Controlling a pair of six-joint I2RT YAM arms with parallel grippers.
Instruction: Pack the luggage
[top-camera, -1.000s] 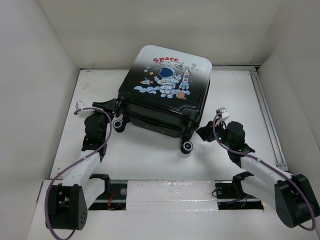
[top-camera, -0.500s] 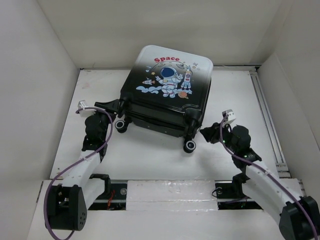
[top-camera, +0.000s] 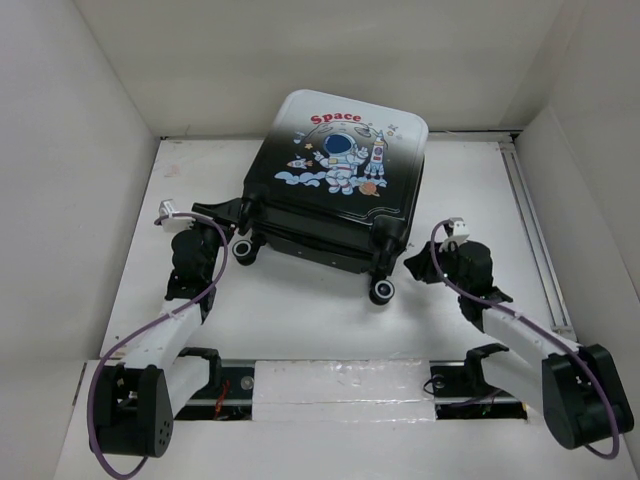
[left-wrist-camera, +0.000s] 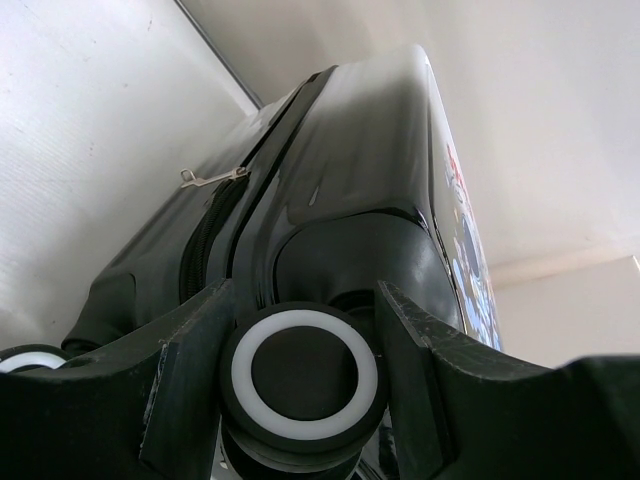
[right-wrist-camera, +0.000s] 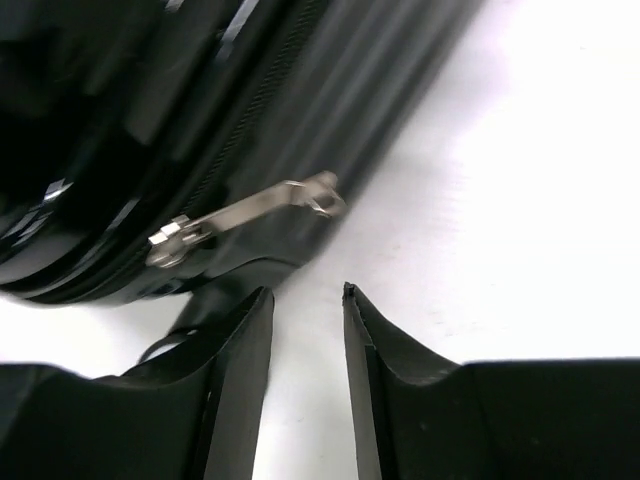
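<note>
1. The white bench (top-camera: 300, 330) lies under the luggage and spreads out past it on every side.
2. The luggage (top-camera: 340, 180) rests flat on the bench with its astronaut and red "Space" print facing up. Its two shell halves are together and its wheeled end is turned toward the arm bases.
3. The left arm (top-camera: 170, 335) reaches up to the luggage's left wheeled corner. The right arm (top-camera: 520, 335) reaches to its right wheeled corner.
4. The left tool (left-wrist-camera: 305, 320) is spread wide at that left corner, and its two fingers (left-wrist-camera: 200, 350) flank a caster wheel (left-wrist-camera: 305, 372) that fills the gap. I cannot tell whether they press on it.
5. The right tool (right-wrist-camera: 305, 293) is beside the luggage's right side. Its jaws stand a narrow gap apart with only bare bench between them, and it has hold of nothing.
6. A second wheel (top-camera: 381, 291) juts from the luggage's near right corner, just left of the right tool.
7. A metal zipper pull (right-wrist-camera: 245, 215) hangs on the luggage's side seam. It is just beyond the right tool's tips and does not touch them.
</note>
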